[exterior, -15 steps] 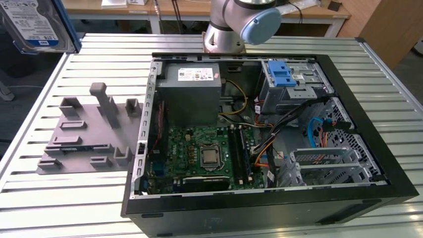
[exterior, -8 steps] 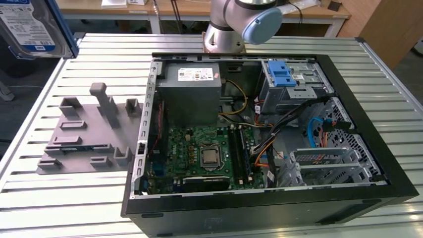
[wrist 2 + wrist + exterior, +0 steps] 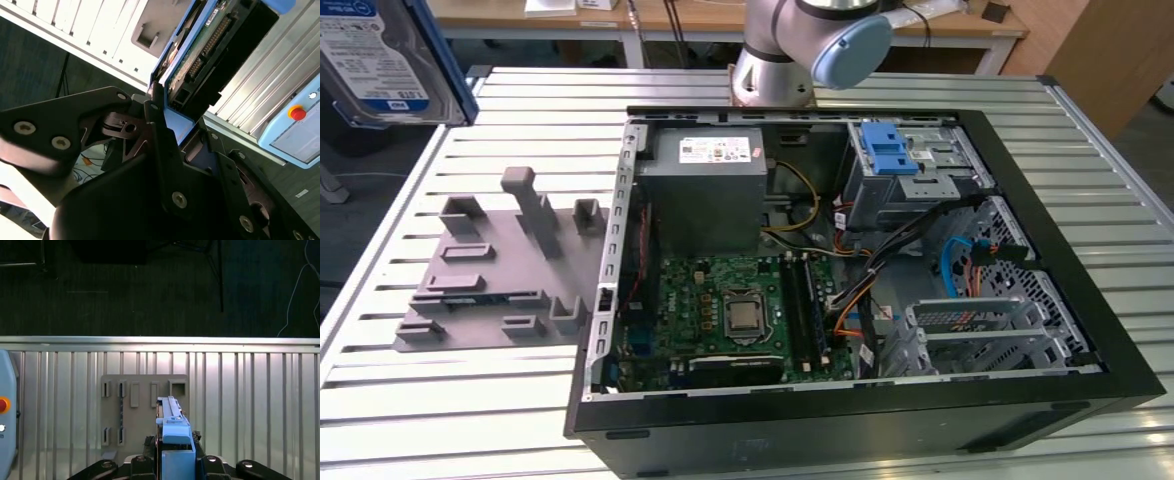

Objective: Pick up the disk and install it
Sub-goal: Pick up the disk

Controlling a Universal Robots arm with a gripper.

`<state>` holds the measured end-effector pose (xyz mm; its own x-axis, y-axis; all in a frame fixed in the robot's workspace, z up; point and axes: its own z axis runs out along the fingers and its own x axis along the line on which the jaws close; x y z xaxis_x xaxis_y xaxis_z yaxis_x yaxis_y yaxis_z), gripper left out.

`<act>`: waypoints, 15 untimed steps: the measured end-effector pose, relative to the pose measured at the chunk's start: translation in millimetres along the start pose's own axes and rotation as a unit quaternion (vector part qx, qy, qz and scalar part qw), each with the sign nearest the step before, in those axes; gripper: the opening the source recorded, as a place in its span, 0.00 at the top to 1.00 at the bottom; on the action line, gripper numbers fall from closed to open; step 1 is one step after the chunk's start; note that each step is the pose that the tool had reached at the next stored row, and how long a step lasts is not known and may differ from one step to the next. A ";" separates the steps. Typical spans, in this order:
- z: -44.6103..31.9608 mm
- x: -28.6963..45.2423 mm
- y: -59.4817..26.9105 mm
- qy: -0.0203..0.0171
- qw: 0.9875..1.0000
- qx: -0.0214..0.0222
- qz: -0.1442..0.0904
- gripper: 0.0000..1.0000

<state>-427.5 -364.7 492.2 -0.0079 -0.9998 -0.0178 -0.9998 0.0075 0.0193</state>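
The disk (image 3: pixel 376 58), a silver drive with a blue-and-white label and a blue frame, hangs high in the air at the exterior view's far left, above the slatted table. In the first wrist view the disk (image 3: pixel 172 432) stands edge-on over the table. My gripper (image 3: pixel 172 462) is shut on its blue frame. The second wrist view shows the disk (image 3: pixel 200 55) from its underside, circuit board and connector exposed, with my gripper (image 3: pixel 167 117) clamped on its near end by black fingers (image 3: pixel 155 125).
A grey holder plate (image 3: pixel 480 280) with upright posts lies on the table (image 3: pixel 480 400) beside the open computer case (image 3: pixel 1067 390). Inside the case are a motherboard (image 3: pixel 720 310), a power supply (image 3: pixel 707 185), a drive bay with a blue latch (image 3: pixel 894 155) and cables. The arm's base (image 3: pixel 781 60) stands behind the case.
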 end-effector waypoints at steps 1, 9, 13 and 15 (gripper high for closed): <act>0.0 0.8 -2.5 0.000 1.000 0.000 0.000 0.64; -0.3 2.0 -21.2 -0.002 1.000 0.000 0.000 0.64; -0.5 2.2 -32.3 -0.002 1.000 0.000 0.000 0.64; -0.5 2.2 -36.3 -0.002 1.000 0.000 0.000 0.64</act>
<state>-391.2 -367.2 491.9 -0.0078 -0.9997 -0.0222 -0.9998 0.0074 0.0193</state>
